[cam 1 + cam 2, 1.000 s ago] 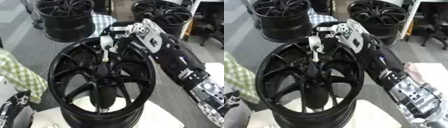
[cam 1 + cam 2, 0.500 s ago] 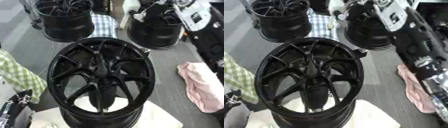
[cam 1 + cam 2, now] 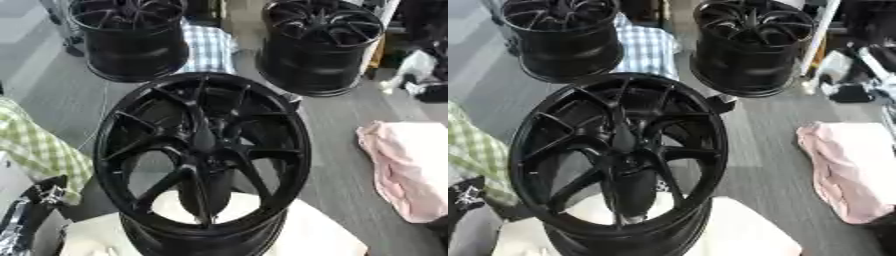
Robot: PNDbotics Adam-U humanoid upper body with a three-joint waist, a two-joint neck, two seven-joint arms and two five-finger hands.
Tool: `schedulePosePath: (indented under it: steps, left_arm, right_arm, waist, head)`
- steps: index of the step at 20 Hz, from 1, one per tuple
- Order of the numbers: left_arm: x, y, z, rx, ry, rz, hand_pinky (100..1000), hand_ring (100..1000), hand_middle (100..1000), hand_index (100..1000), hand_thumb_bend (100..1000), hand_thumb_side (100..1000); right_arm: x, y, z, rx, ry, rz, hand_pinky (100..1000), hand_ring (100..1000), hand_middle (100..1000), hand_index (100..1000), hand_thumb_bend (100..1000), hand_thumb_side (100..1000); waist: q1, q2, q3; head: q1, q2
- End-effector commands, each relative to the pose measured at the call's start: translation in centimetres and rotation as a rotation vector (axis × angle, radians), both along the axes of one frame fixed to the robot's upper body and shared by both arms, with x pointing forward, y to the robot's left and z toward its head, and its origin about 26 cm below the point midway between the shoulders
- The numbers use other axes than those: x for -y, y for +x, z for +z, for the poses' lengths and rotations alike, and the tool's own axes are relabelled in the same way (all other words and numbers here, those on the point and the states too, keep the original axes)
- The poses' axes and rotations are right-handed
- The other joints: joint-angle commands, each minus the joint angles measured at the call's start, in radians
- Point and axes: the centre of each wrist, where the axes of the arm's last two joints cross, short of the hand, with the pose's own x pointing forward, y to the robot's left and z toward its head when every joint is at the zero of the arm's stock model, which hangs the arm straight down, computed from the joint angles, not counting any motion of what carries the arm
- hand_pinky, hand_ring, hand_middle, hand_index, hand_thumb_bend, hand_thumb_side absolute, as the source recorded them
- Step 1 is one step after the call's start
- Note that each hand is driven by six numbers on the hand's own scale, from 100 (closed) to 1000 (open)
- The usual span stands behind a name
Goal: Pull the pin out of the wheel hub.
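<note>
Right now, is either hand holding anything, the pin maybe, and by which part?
It cannot be told: the right hand shows in neither eye view. The near wheel stands alone with a dark cone at its hub, and no pin is visible.

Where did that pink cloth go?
The pink cloth lies on the grey floor at the right side of the left eye view, right of the big black wheel.

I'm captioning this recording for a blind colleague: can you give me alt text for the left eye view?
A large black spoked wheel stands in the foreground on a pale surface, its hub at centre with no pin visible and no robot hand over it. Two more black wheels stand behind on the grey floor, with a pink cloth lying at right and a green checked cloth at left.
</note>
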Motion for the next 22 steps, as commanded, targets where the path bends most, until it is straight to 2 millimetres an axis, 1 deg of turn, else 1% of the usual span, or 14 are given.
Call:
schedulePosePath:
  steps: [1, 2, 3, 4, 5, 8, 10, 12, 15, 19, 22]
  left_arm:
    - [-1.1, 0.6, 1.5, 0.040, 0.033, 0.010, 750, 766, 722, 806, 405, 607]
    - [-1.1, 0.6, 1.5, 0.042, 0.032, 0.010, 750, 766, 722, 806, 405, 607]
    - [-1.0, 0.7, 1.5, 0.043, 0.032, 0.008, 750, 766, 722, 806, 405, 607]
    - [-1.0, 0.7, 1.6, 0.045, 0.032, 0.006, 750, 766, 722, 806, 403, 607]
    - [-0.9, 0.8, 1.6, 0.046, 0.031, 0.003, 750, 766, 722, 806, 403, 607]
    - [-0.7, 1.0, 1.7, 0.048, 0.028, -0.003, 749, 767, 723, 806, 403, 608]
    - [-0.7, 1.0, 1.7, 0.047, 0.026, -0.004, 749, 767, 723, 806, 403, 607]
    - [-0.6, 1.0, 1.6, 0.047, 0.024, -0.005, 750, 767, 723, 806, 403, 607]
    - [-0.6, 1.0, 1.6, 0.048, 0.022, -0.006, 750, 767, 723, 806, 402, 608]
    - [-0.5, 1.1, 1.6, 0.050, 0.021, -0.009, 750, 768, 723, 806, 403, 609]
    - [-0.4, 1.2, 1.7, 0.052, 0.020, -0.011, 750, 768, 723, 806, 401, 609]
  right_arm:
    - [0.7, -1.2, -1.2, 0.140, 0.078, -0.128, 817, 771, 842, 921, 244, 525]
    - [0.3, -1.5, -2.1, 0.169, 0.107, -0.147, 810, 753, 817, 909, 227, 549]
    - [-0.2, -1.7, -2.9, 0.196, 0.132, -0.158, 806, 743, 800, 900, 216, 555]
    - [-0.9, -1.7, -3.5, 0.217, 0.156, -0.158, 798, 723, 773, 885, 177, 548]
    - [-1.9, -1.6, -4.1, 0.236, 0.181, -0.149, 792, 710, 760, 877, 159, 539]
    - [-5.2, -1.0, -5.7, 0.285, 0.259, -0.115, 779, 677, 725, 853, 129, 525]
    - [-7.9, -0.7, -7.0, 0.307, 0.322, -0.089, 772, 661, 706, 841, 114, 518]
    - [-10.1, -0.8, -8.3, 0.317, 0.375, -0.071, 765, 646, 688, 830, 102, 513]
    - [-13.2, -1.4, -10.4, 0.305, 0.454, -0.043, 760, 634, 676, 823, 100, 516]
    - [-15.7, -2.3, -12.5, 0.281, 0.531, -0.019, 755, 627, 670, 819, 100, 513]
    - [-16.8, -2.7, -13.5, 0.265, 0.560, -0.004, 752, 621, 662, 814, 100, 510]
  waist:
    - [0.001, 0.000, -0.002]
    - [0.002, 0.000, -0.002]
    - [0.003, 0.000, -0.001]
    - [0.003, 0.000, 0.000]
    - [0.004, 0.000, 0.001]
    - [0.007, 0.000, 0.004]
    - [0.009, 0.000, 0.004]
    - [0.011, 0.000, 0.005]
    - [0.012, 0.003, 0.006]
    - [0.012, 0.007, 0.009]
    - [0.013, 0.007, 0.011]
  head:
    - [0.003, -0.002]
    - [0.001, -0.002]
    - [-0.001, -0.002]
    - [-0.003, -0.002]
    - [-0.004, -0.002]
    - [-0.008, -0.002]
    - [-0.010, -0.003]
    - [-0.012, -0.003]
    - [-0.012, -0.002]
    - [-0.010, -0.002]
    - [-0.010, -0.004]
